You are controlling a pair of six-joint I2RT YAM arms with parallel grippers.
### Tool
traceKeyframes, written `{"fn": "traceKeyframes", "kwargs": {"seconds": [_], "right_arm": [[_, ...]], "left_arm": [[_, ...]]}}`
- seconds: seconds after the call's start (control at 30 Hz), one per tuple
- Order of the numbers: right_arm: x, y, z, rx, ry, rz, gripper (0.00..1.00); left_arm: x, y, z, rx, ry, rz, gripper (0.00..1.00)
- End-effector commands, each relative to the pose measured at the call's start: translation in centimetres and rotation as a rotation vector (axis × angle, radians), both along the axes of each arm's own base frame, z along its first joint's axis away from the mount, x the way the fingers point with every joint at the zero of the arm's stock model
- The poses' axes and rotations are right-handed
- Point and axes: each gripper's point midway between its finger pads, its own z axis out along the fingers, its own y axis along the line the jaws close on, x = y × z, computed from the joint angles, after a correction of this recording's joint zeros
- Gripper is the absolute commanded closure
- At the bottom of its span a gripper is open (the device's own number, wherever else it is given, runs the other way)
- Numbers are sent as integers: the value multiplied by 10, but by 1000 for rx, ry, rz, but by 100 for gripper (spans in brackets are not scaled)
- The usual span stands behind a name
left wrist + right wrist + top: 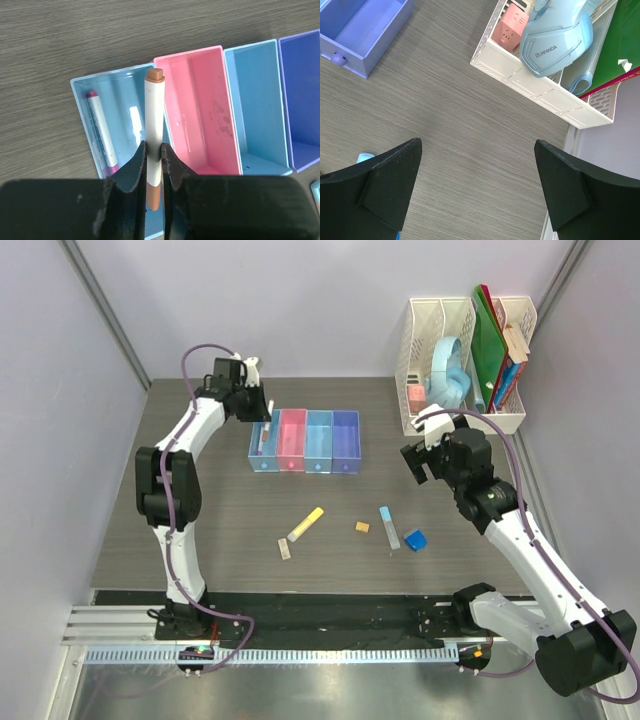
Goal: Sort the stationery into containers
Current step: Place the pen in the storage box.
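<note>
Left wrist view has the left pincer (153, 150) clamped on the thin white pen (154, 107). The pen's brownish tip points away over the leftmost light blue bin (80, 97), close to the wall that bin shares with the pink bin (200, 115). A white marker with a purple cap (101, 132) lies inside that first bin (along its left wall). Next in the row come the second light blue bin (255, 100) and the purple-blue bin (302, 90).

From above, the loose pieces lie on the tabletop (200, 530) in front of the bins: the small beige block (284, 550), yellow marker (306, 524), tiny orange block (362, 527), pale blue stick (388, 527) and blue wedge (415, 539). Further right, the right pincer (477, 185) hangs wide open above the tabletop, holding nothing, near the white mesh rack (520, 85).
</note>
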Motion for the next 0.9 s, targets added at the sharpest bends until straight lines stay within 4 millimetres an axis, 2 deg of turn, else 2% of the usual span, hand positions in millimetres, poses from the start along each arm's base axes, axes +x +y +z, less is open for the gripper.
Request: {"fn": "traceKeyframes", "kwargs": {"seconds": [0.0, 0.13, 0.23, 0.27, 0.3, 0.37, 0.57, 0.67, 0.7, 0.73, 0.8, 0.83, 0.87], "right_arm": [[1, 0, 19, 38, -58, -11, 0], [-1, 0, 20, 41, -55, -4, 0], [-3, 1, 21, 41, -57, 2, 0], [-3, 1, 20, 41, -57, 1, 0], [-3, 1, 20, 41, -53, 4, 0], [-4, 2, 17, 44, -45, 10, 0], [-11, 14, -2, 31, 34, 97, 0], [-17, 17, -21, -4, 101, 138, 0], [-18, 16, -27, -14, 114, 142, 0], [-21, 16, -35, -25, 135, 146, 0], [-27, 26, -52, -16, 196, 210, 0], [-30, 28, -62, -16, 225, 221, 0], [-33, 34, -69, -7, 246, 251, 0]], "left_arm": [[2, 7, 1, 7, -14, 10, 100], [-7, 8, -22, 20, 36, 3, 96], [-9, 9, -27, 26, 40, -8, 93], [-10, 8, -28, 27, 44, -10, 90], [-9, 9, -28, 27, 41, -10, 81], [-8, 8, -26, 23, 38, -13, 75], [-8, 5, -11, 1, 12, -24, 61], [-16, -3, 6, -32, -9, -70, 61], [-21, -6, 11, -44, -8, -95, 62], [-28, -9, 24, -51, -34, -144, 62], [-48, -25, 35, -100, -26, -257, 62], [-64, -28, 42, -94, -21, -318, 62], [-76, -33, 41, -90, -19, -385, 63]]}}
